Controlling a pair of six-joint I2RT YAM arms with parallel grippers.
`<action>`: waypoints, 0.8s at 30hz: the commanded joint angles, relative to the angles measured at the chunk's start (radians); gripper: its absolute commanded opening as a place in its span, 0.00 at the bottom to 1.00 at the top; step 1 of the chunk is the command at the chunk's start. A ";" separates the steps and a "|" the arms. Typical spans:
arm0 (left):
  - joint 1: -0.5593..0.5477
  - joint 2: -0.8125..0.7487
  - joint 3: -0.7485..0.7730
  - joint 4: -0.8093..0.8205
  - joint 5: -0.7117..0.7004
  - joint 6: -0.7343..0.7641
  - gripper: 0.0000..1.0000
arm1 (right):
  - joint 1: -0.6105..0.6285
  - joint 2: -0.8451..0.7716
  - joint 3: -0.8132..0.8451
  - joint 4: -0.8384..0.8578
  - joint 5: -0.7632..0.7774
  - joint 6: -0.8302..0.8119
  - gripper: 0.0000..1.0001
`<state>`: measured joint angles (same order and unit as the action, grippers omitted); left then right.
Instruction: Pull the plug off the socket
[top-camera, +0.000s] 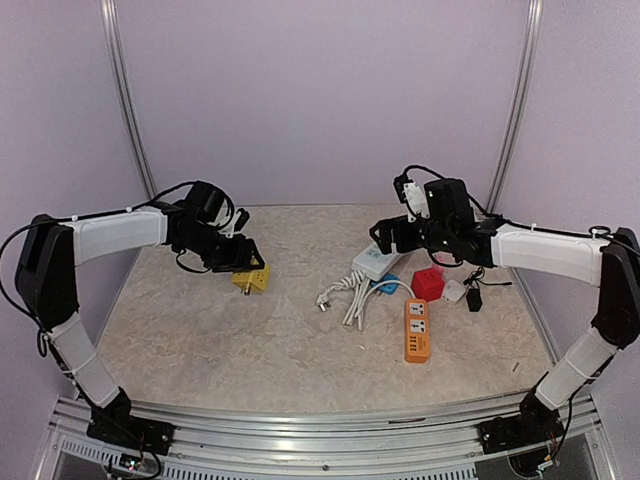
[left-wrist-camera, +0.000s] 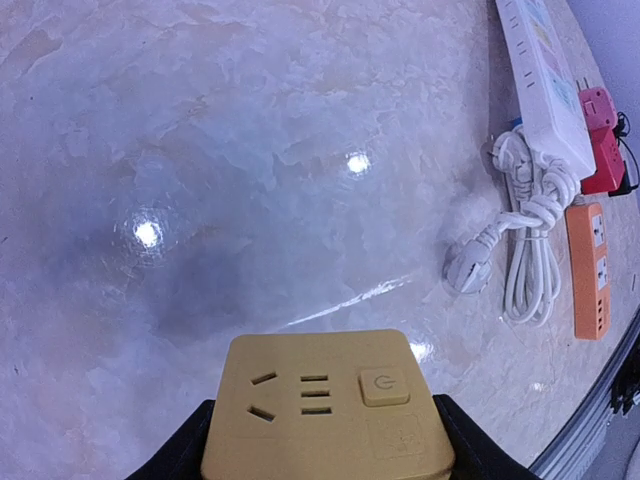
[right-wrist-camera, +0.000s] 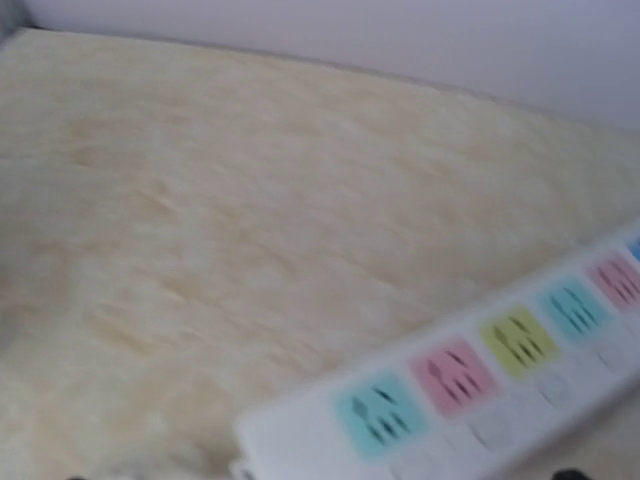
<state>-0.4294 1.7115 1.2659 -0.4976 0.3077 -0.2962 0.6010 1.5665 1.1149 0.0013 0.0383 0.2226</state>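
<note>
Right wrist view is all blur. White power strip (right-wrist-camera: 450, 400) is cut by the right and bottom edges, outlets smeared. Yellow socket (left-wrist-camera: 328, 410) is clipped by the bottom edge, and the left gripper (left-wrist-camera: 325, 465) shows just 2 finger (left-wrist-camera: 180, 455) slivers flanking it. Right gripper (top-camera: 383, 236) jaws are open, seen from above.

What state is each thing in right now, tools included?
left tool, shut on the yellow socket.
yellow socket, gripped, no plug in its visible face.
right tool, over the white power strip, open.
white power strip, flat, visible outlets empty.
white cord, bundled, its plug in no socket.
orange power strip, flat, outlets empty.
</note>
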 joint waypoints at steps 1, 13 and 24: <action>-0.018 0.050 0.013 -0.015 -0.020 -0.014 0.15 | -0.031 -0.054 -0.071 0.018 0.061 0.042 1.00; -0.047 0.138 0.054 -0.034 -0.040 -0.002 0.30 | -0.060 -0.090 -0.115 0.013 0.074 0.052 1.00; -0.055 0.134 0.059 -0.044 -0.063 0.021 0.63 | -0.063 -0.093 -0.111 0.010 0.074 0.055 1.00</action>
<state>-0.4744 1.8454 1.2892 -0.5331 0.2554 -0.2913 0.5480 1.4960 1.0119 0.0101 0.1066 0.2691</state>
